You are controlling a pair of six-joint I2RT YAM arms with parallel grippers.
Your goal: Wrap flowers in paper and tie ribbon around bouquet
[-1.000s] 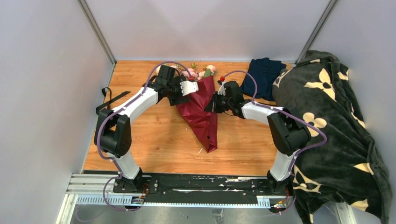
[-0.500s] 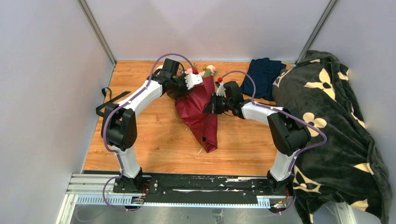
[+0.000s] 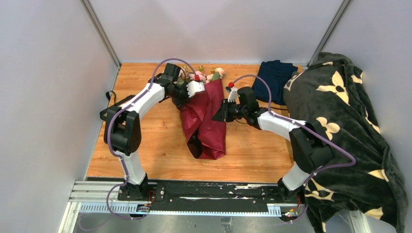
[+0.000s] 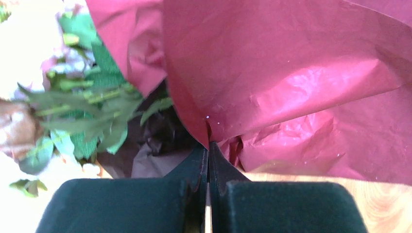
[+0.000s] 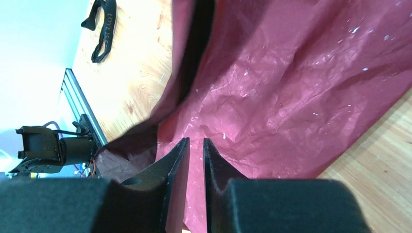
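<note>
The burgundy paper (image 3: 210, 121) lies mid-table as a loose cone around the flowers (image 3: 210, 75), whose pink blooms show at its far end. In the left wrist view green leaves and stems (image 4: 77, 102) sit inside the sheet (image 4: 291, 73). My left gripper (image 3: 184, 99) is shut, pinching a fold of the paper's left edge at its tips (image 4: 209, 141). My right gripper (image 3: 217, 115) hovers at the paper's right side, jaws slightly apart (image 5: 195, 141) over the crinkled sheet (image 5: 291, 87). The black ribbon (image 3: 115, 103) lies apart near the left wall, also seen from the right wrist (image 5: 103, 29).
A navy folded cloth (image 3: 276, 77) lies at the back right. A dark green blanket (image 3: 350, 145) with cream flower shapes covers the right side. Grey walls enclose the wooden table (image 3: 145, 155) on three sides.
My left gripper closed on the paper's left edge. My right gripper opened slightly at the paper. The cone's lower end has spread wider and gapes open.
</note>
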